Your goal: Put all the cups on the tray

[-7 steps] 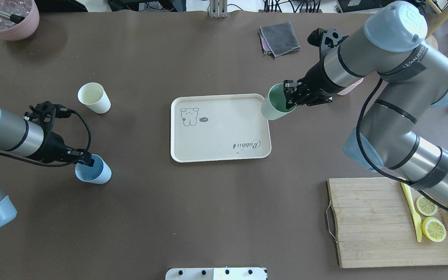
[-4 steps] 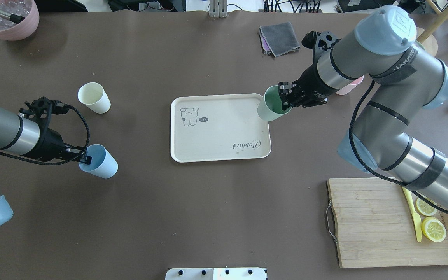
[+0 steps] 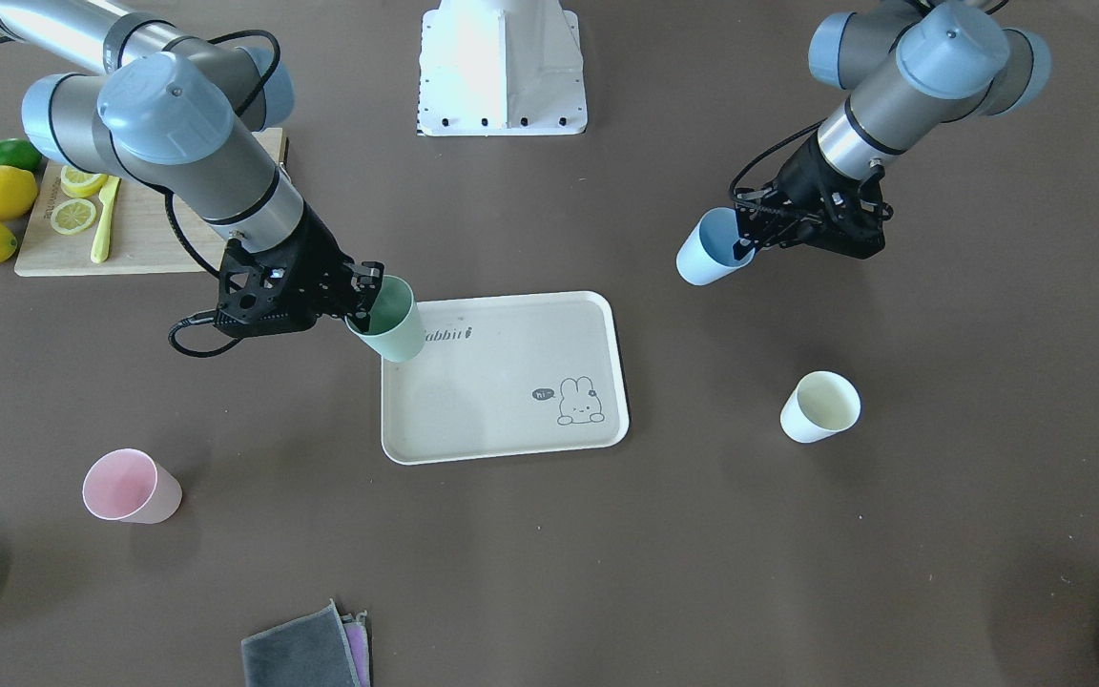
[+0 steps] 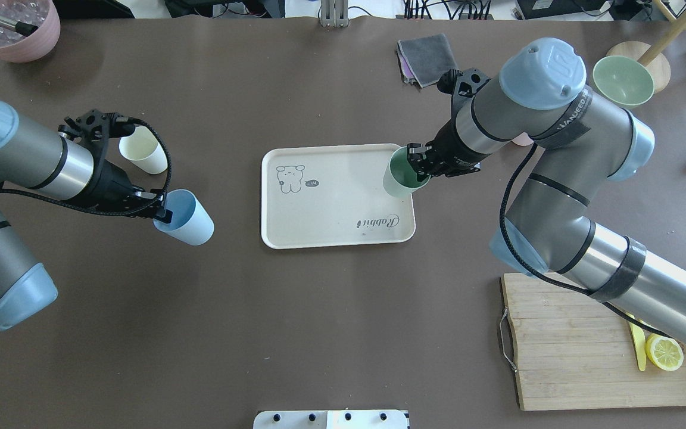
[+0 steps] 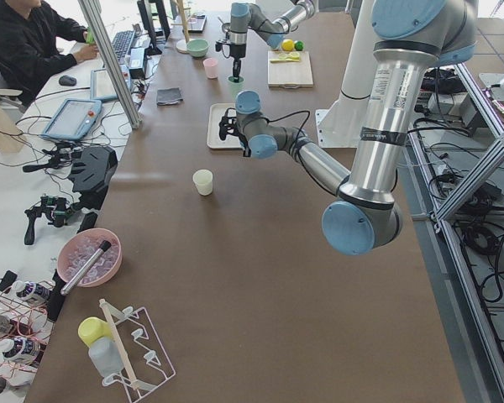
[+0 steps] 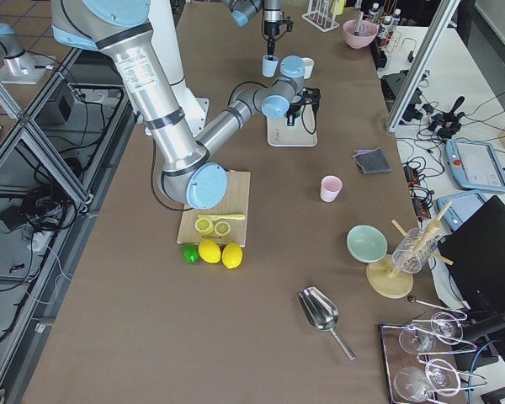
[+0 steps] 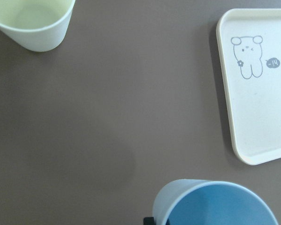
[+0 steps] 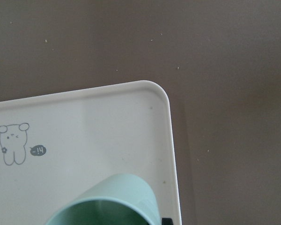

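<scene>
- Pinched mint green cup (image 4: 398,180) by rim, right fingers (image 4: 419,165) clamped, above tray (image 4: 337,205) edge for lowering.
- Held light blue cup (image 4: 187,219) likewise, left fingers (image 4: 164,214) clamped, short of tray.

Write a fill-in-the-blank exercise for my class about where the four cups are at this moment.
1. The right gripper holds the mint green cup over a corner of the ____.
2. The left gripper holds the light blue cup over the brown ____.
3. Counting the pink cup and the cream cup, ____ cups stand free of any gripper.

Missing words: tray; table; two.
</scene>
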You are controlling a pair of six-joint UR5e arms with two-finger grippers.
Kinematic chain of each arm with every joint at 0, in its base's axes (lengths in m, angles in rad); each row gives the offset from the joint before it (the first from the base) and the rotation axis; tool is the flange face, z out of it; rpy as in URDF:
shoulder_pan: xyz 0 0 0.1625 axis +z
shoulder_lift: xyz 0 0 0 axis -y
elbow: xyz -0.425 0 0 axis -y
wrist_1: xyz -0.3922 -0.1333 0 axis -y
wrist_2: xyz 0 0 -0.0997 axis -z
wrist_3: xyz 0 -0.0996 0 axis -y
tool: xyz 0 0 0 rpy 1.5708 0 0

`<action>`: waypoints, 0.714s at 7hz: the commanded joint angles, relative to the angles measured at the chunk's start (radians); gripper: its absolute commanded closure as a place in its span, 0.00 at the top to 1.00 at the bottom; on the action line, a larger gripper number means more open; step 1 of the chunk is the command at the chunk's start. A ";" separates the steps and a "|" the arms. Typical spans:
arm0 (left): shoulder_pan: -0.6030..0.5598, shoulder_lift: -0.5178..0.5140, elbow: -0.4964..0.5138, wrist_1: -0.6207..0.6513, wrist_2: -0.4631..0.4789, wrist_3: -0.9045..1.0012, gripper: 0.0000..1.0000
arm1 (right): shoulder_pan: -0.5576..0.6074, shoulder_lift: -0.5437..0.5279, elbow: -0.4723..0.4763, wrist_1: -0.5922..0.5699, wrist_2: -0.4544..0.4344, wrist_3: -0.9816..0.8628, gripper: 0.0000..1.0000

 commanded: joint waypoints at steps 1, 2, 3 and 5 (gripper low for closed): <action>-0.011 -0.106 0.021 0.088 0.001 -0.026 0.00 | -0.063 0.043 -0.069 0.000 -0.040 -0.006 0.00; -0.012 -0.123 0.029 0.089 0.003 -0.033 0.00 | -0.088 0.077 -0.122 0.001 -0.050 0.000 0.00; -0.012 -0.135 0.032 0.089 0.003 -0.053 0.00 | -0.100 0.088 -0.146 0.004 -0.051 -0.001 0.00; -0.006 -0.216 0.097 0.089 0.006 -0.102 0.00 | -0.099 0.086 -0.161 0.008 -0.051 0.000 0.99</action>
